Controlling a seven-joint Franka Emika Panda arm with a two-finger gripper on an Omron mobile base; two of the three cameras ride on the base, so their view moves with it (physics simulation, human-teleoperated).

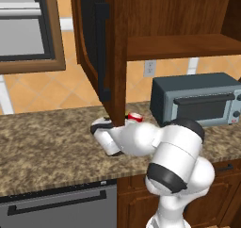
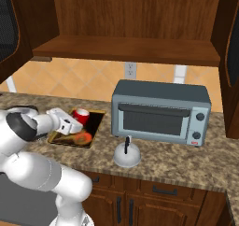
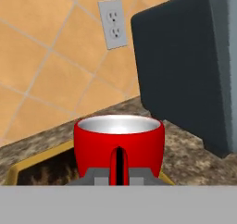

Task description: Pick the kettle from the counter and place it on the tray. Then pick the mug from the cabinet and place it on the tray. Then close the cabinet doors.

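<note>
You have the cabinet (image 2: 126, 15) standing open, its doors (image 1: 96, 48) swung out and its shelf (image 2: 126, 50) bare. On the counter (image 2: 186, 162) the kettle (image 2: 127, 154) sits in front of the toaster oven (image 2: 161, 110), off the tray (image 2: 95, 120). The tray holds the red mug (image 3: 119, 144), upright and hollow inside. Your gripper (image 2: 74, 126) sits right at the mug's handle; whether it clamps it, you cannot tell.

Even, flat rendered light, bright and sharp; the cupboard (image 2: 135, 15) at 12 o'clock sits dim, shadows faint.
</note>
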